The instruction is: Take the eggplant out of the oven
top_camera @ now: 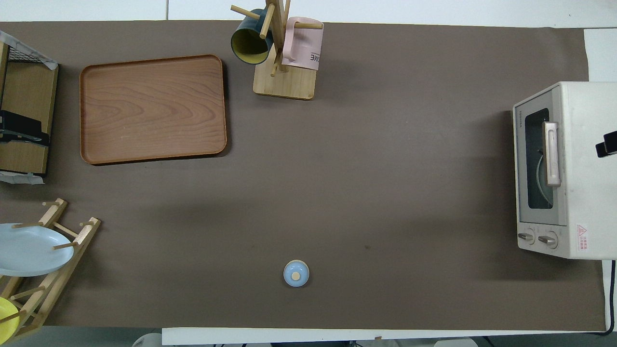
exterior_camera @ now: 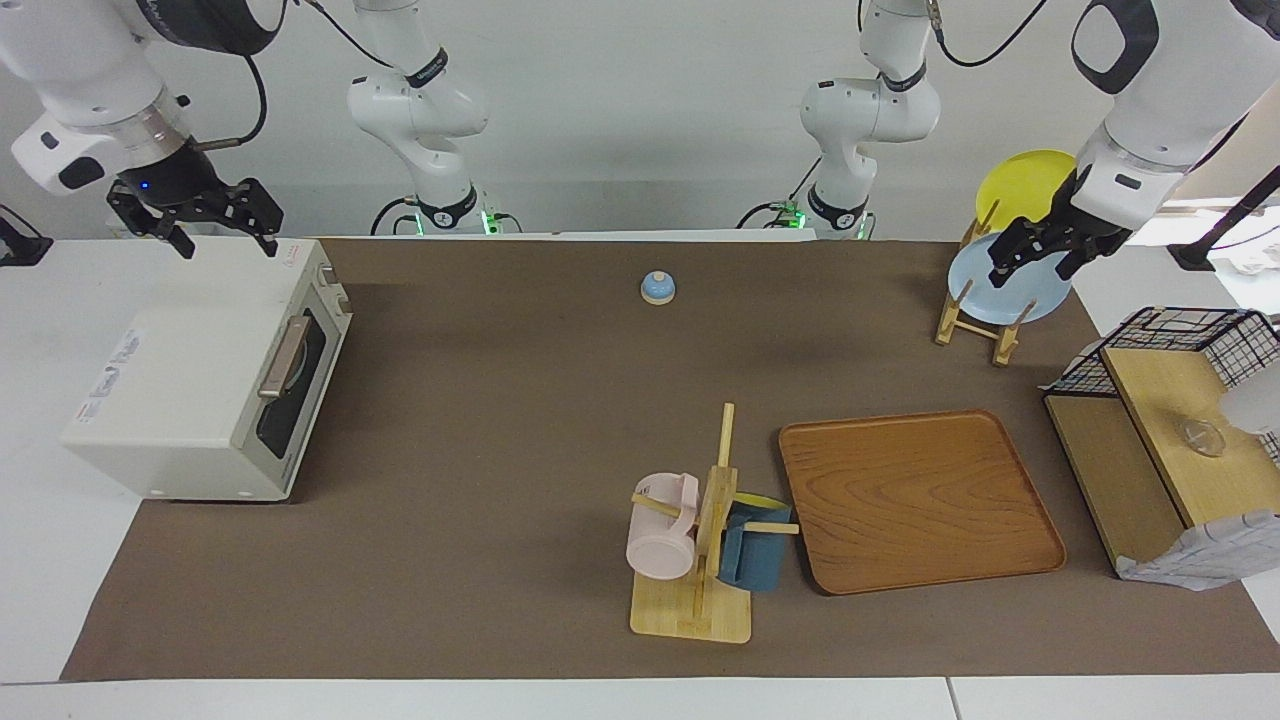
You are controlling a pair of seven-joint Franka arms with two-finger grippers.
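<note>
Cream oven (exterior_camera: 215, 385) (door shut)

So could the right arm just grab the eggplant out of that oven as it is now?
Probably not yet. The oven has its door shut, and no eggplant shows through the dark glass. The right gripper hangs open over the oven's top, so the handle looks within its reach; it would have to open the door first.

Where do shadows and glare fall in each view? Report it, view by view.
Facing view: the oven throws a soft shadow onto the brown mat in front of its door, with harsh glare on the white table at the far right. Overhead view: the tray has a thin dark shadow along its edge nearer to the robots, and the door glass reads dark, so the eggplant cannot be made out.
</note>
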